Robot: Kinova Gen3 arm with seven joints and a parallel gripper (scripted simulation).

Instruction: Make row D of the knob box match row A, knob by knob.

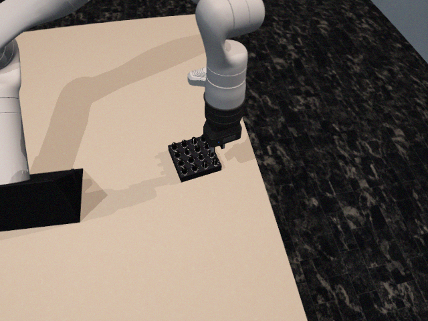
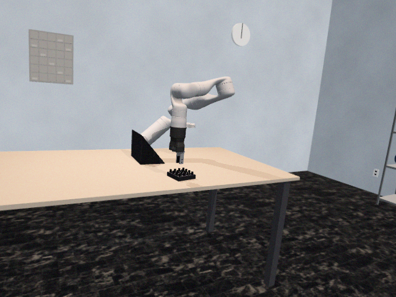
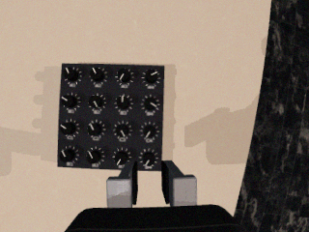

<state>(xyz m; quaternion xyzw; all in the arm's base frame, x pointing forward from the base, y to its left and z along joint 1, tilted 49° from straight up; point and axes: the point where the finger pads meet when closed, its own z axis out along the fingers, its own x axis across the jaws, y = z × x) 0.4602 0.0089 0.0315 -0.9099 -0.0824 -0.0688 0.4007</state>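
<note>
The black knob box (image 1: 201, 175) (image 2: 172, 176) (image 3: 110, 89) lies flat on the table, its socket and feet not visible. In the wrist view row A is at the top. There A1 (image 3: 72, 74) and A2 (image 3: 98, 74) point up-left, A3 (image 3: 125, 76) down-left, A4 (image 3: 152, 75) right and slightly up. In row D, D1 (image 3: 70, 155) and D2 (image 3: 95, 155) point up-left, D3 (image 3: 122, 157) and D4 (image 3: 149, 158) down-left. My gripper (image 1: 217, 148) (image 2: 180, 162) (image 3: 149, 175) is partly open and empty, raised above the box, its fingertips appearing near D4.
Rows B and C lie between rows A and D. The table (image 1: 172, 259) (image 2: 80, 179) has an edge not far beyond the number 4 side of the box. The arm's black wedge stand (image 1: 37, 203) (image 2: 140, 153) is well away from the box.
</note>
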